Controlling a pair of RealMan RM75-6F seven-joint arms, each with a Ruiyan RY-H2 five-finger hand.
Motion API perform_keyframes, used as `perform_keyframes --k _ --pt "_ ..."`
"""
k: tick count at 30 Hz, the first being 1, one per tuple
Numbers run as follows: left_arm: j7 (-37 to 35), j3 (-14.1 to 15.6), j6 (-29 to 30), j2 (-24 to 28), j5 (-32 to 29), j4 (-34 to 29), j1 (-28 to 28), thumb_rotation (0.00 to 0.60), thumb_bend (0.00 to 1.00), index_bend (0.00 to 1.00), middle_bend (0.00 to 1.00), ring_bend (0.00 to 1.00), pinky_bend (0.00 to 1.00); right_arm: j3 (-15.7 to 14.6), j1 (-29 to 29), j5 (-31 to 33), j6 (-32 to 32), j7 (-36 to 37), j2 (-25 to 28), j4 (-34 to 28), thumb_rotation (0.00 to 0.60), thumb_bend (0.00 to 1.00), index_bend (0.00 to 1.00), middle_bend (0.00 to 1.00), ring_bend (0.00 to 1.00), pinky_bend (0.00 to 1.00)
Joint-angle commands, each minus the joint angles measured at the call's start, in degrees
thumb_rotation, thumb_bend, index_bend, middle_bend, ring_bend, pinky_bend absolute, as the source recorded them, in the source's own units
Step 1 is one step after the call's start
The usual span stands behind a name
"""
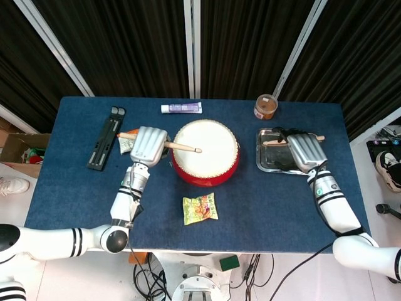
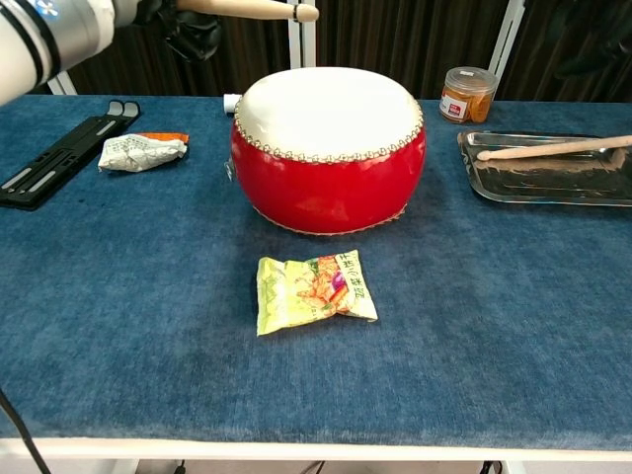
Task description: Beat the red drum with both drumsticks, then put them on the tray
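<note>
Now we see our left hand (image 1: 149,145) gripping 1 drumstick (image 1: 182,147) over the red drum (image 1: 205,152); right hand (image 1: 305,151) (fingers spread) above the tray (image 2: 541,185), holding nothing.

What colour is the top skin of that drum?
The drum has a plain white top skin above red sides, clearest in the chest view.

You see the red drum (image 2: 329,148) at mid-desk (image 2: 494,326). Above its left edge your left hand (image 2: 188,30) grips a drumstick (image 2: 252,9), tip over the drumhead. Right of the drum, a second drumstick (image 2: 553,149) lies in the tray (image 2: 474,168). A snack packet (image 2: 314,290) sits in front of the drum.
</note>
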Motion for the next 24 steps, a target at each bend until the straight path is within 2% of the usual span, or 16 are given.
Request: perform_keyframes --k 1,6,12,18,24 --pt "2.06 -0.85 -0.21 -1.40 -2.18 0.05 -1.88 0.600 0.57 0.97 1.00 0.95 1.00 2.66 2.72 2.28 2.82 -3.01 0.47 -4.97 0.600 0.21 0.30 0.43 0.26 0.37" --pt "5.20 -1.24 0.94 -3.24 -4.70 0.19 -4.08 0.600 0.56 0.97 0.99 0.95 1.00 4.18 8.25 9.91 5.71 -9.45 -3.30 -8.01 0.600 0.21 0.33 0.45 0.28 0.38" --pt "8.87 -2.47 2.66 -4.78 -8.91 0.11 -6.65 0.600 0.56 0.95 0.98 0.94 1.00 4.98 15.13 19.39 11.30 -17.43 -10.09 -7.66 0.600 0.21 0.34 0.46 0.28 0.39" --pt "10.89 -2.82 4.82 -6.13 -10.30 1.22 -8.27 0.600 0.56 0.95 0.98 0.94 1.00 6.06 18.80 23.19 15.19 -19.71 -15.92 -5.90 0.600 0.20 0.35 0.47 0.29 0.39" --pt "11.76 -2.58 6.06 -6.84 -10.72 1.56 -9.09 0.600 0.56 0.95 0.98 0.94 1.00 7.63 20.40 23.44 17.66 -18.91 -19.92 -3.49 0.600 0.21 0.41 0.50 0.31 0.40"
